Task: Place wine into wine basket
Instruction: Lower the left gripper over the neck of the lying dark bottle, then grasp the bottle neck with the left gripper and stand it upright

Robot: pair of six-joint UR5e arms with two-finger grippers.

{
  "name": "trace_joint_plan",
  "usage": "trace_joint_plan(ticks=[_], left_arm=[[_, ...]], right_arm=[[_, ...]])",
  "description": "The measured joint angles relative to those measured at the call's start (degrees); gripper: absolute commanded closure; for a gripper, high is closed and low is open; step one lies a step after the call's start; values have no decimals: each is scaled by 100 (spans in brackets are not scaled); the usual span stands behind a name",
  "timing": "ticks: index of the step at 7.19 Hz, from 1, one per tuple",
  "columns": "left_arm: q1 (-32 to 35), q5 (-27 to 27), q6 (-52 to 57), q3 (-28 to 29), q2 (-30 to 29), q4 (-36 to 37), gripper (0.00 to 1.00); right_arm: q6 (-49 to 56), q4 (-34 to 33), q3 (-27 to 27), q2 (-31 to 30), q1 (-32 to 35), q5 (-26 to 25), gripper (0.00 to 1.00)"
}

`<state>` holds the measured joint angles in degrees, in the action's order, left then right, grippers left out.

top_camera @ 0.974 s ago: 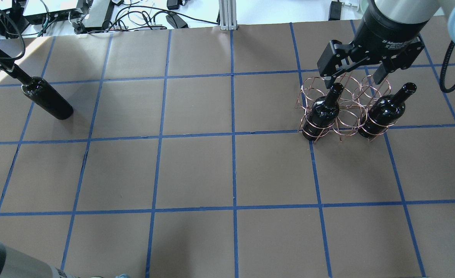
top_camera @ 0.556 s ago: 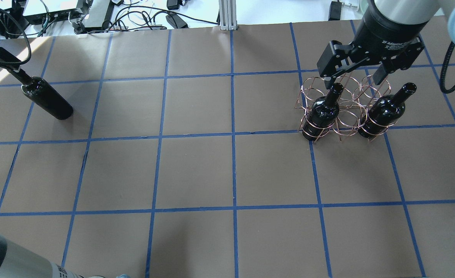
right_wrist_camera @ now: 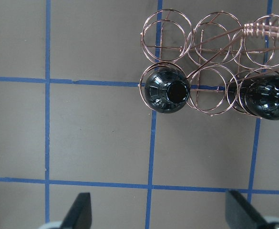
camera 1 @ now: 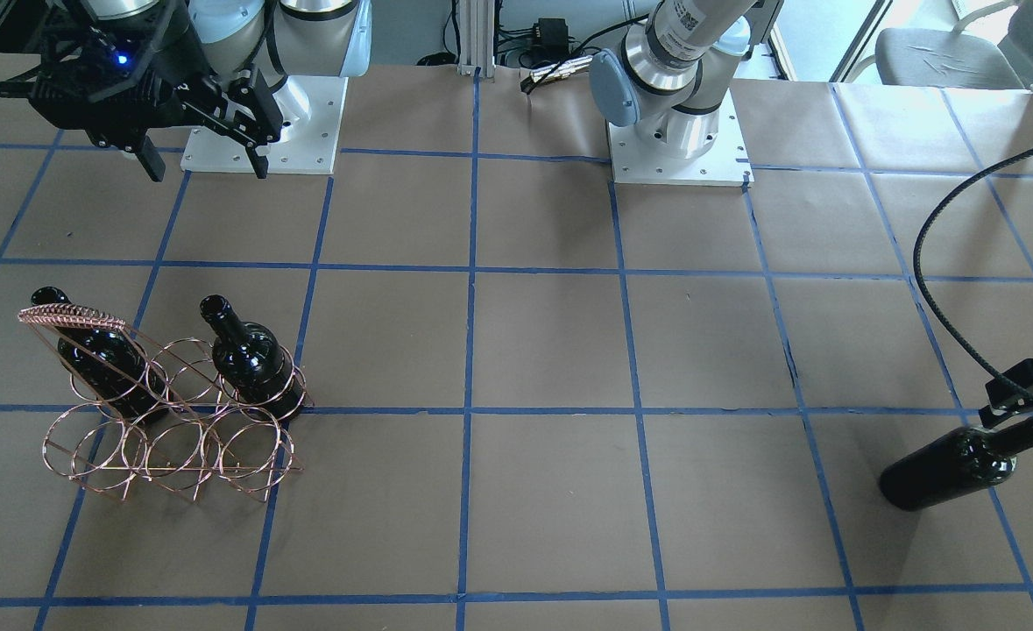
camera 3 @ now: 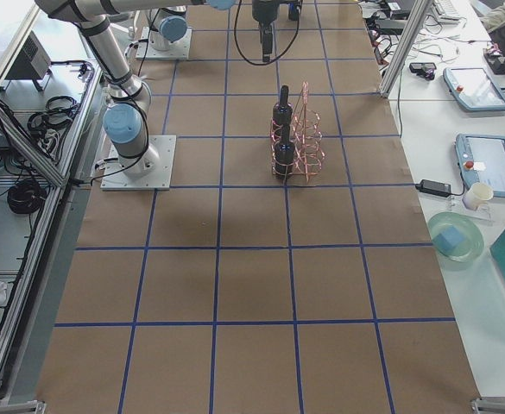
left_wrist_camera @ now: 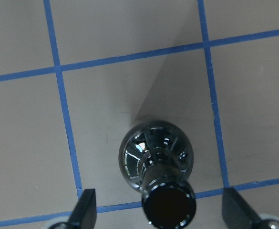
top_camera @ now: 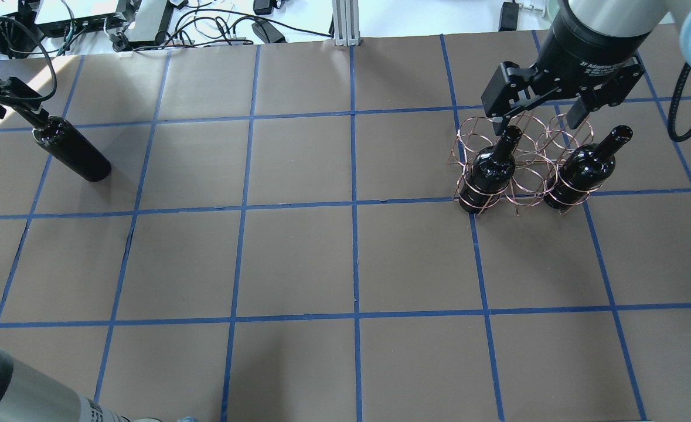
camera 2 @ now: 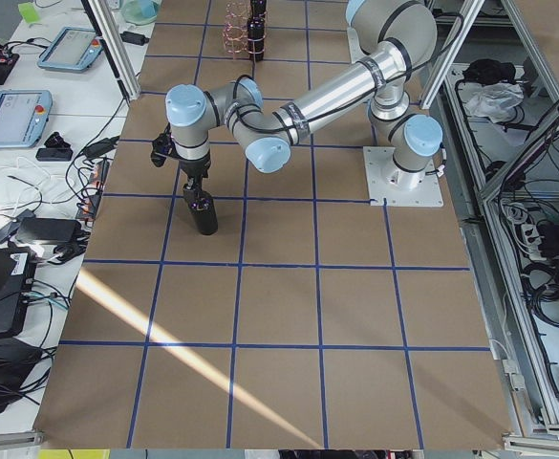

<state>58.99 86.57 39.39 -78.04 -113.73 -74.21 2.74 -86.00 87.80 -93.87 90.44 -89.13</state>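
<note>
One wine bottle (top_camera: 72, 149) stands upright alone at the table's far left; it also shows in the front view (camera 1: 945, 460) and the left wrist view (left_wrist_camera: 156, 160). My left gripper (top_camera: 12, 106) is open right over its neck, its fingers (left_wrist_camera: 84, 210) wide on either side of the mouth without touching. The copper wire wine basket (top_camera: 521, 158) stands at the far right with two bottles (top_camera: 489, 170) (top_camera: 582, 167) in the end rings of its near row. My right gripper (top_camera: 540, 122) hovers open and empty above the basket (right_wrist_camera: 211, 95).
The table is brown paper with a blue tape grid (top_camera: 354, 205). Cables and devices (top_camera: 146, 23) lie beyond the far edge. The arm bases (camera 1: 674, 140) stand at the robot's side. The basket's arched handle (camera 1: 69, 315) rises over its rings.
My left gripper has shifted a little along the bottle's neck, and its arm has moved at the lower left. The bottle, the basket and the right gripper stay about where they were.
</note>
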Motion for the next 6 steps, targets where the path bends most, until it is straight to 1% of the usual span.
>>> trace_joint_plan(ticks=[1,2,3,4,6], left_arm=[[9,-55,-6,1,-3,28,41],[15,-101,-7,2,3,80,76],[20,-119,-1,2,17,120,91],[22,-122,15,1,33,141,100],[24,-123,38,-6,52,151,100]], right_arm=[[4,-2,0,0,0,0,0],[4,-4,0,-3,0,1,0],[3,-3,0,-4,0,1,0],[5,1,0,-2,0,-1,0],[7,4,0,-3,0,-3,0]])
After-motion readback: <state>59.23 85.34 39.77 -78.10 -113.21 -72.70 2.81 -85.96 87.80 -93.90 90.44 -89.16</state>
